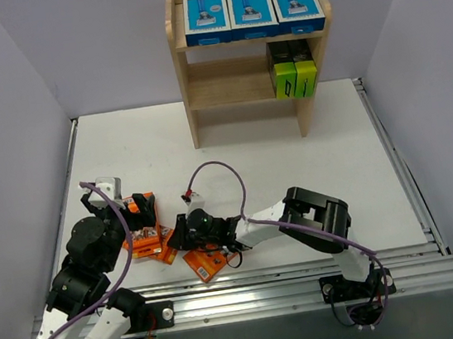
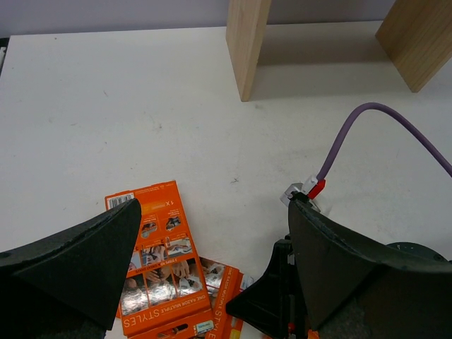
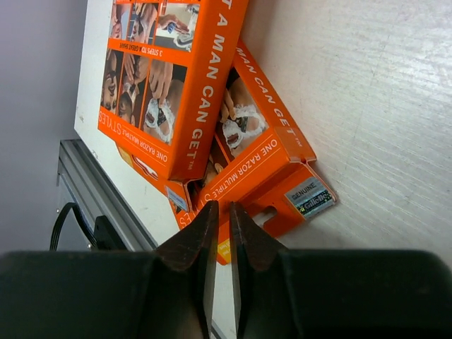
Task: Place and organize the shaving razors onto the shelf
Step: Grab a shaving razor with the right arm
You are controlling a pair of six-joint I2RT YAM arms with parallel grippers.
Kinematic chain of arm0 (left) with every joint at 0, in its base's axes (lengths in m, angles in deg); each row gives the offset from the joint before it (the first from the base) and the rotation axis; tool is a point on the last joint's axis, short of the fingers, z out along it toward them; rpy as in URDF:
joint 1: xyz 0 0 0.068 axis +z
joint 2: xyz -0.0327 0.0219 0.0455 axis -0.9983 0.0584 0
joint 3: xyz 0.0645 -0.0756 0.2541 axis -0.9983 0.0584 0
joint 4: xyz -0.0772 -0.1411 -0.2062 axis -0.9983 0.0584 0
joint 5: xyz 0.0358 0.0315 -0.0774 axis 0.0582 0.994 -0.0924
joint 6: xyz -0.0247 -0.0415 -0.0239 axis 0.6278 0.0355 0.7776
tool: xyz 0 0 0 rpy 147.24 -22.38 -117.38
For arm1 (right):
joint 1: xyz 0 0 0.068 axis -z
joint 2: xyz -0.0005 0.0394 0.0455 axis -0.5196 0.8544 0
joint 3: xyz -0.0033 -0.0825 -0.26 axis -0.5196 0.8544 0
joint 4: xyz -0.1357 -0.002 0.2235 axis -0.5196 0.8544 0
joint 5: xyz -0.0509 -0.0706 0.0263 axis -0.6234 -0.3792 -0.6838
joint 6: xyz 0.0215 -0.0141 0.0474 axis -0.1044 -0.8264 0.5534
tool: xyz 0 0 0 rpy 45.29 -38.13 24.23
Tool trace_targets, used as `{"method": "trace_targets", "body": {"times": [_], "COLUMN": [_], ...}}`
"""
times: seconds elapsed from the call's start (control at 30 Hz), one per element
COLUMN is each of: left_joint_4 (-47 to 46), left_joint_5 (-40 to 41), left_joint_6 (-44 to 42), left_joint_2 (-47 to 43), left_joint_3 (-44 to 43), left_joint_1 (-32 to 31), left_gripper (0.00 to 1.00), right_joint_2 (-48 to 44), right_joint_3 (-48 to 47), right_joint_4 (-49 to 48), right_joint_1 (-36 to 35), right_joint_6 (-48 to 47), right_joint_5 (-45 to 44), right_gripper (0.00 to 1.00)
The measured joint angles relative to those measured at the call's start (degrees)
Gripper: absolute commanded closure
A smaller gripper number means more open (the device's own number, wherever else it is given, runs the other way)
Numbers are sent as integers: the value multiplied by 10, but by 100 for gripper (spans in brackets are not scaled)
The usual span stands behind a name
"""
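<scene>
The white table [image 1: 232, 148] carries the wooden shelf [image 1: 184, 83] at its far edge. Three blue-and-white boxes [image 1: 250, 9] stand side by side on the top tier, and two black-and-green boxes [image 1: 295, 77] sit at the right end of the tier below. The orange packs [image 1: 206, 264] lie overlapping on the table's near left. The left gripper [image 2: 215, 205] hangs spread wide above them, holding nothing. The right gripper [image 3: 221, 206] has its jaws drawn almost together at one pack's edge; whether they pinch the card I cannot tell.

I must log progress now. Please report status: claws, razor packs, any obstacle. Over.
Left claw open, empty, above orange razor packs. Right claw shut at one pack's edge, grip unconfirmed. Claws crowd same pile.
</scene>
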Motion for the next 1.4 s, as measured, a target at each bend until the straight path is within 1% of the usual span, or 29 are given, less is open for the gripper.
{"method": "trace_targets", "body": {"times": [0.13,0.2,0.4,0.5,0.57,0.6,0.8,0.83,0.9,1.0,1.07,1.3,1.4], "left_joint_4": [0,0,0,0,0,0,0,0,0,1,1,-8,-9], "left_joint_5": [-2,-3,-6,-8,-8,-8,-5,-2,7,33,56,135,150], "left_joint_6": [0,0,0,0,0,0,0,1,2,3,5,7,6], "left_joint_2": [4,6,7,7,7,6,-2,-6,-14,-38,-63,-153,-160], "left_joint_3": [0,0,0,0,0,0,0,0,0,0,0,8,12], "left_joint_1": [0,0,0,0,0,0,0,0,0,0,0,0,0], "left_gripper": [6,6,6,6,6,6,6,6,6,6,6,6,5], "right_joint_2": [0,0,0,0,0,1,1,1,1,2,10,62,86], "right_joint_3": [7,10,12,3,-19,-35,-130,-137,-141,-148,-171,-303,-360], "right_joint_4": [-10,-20,-49,-41,-13,6,124,134,156,200,233,302,332], "right_joint_1": [-1,-2,-12,-21,-30,-35,-64,-66,-72,-72,-68,-54,-52], "right_joint_6": [9,15,30,31,26,22,-18,-25,-35,-55,-70,-132,-163], "right_joint_5": [0,0,-2,-5,-16,-26,-113,-127,-149,-172,-185,-218,-231], "right_gripper": [72,69,65,60,56,52,43,38,25,19,18,12,12]}}
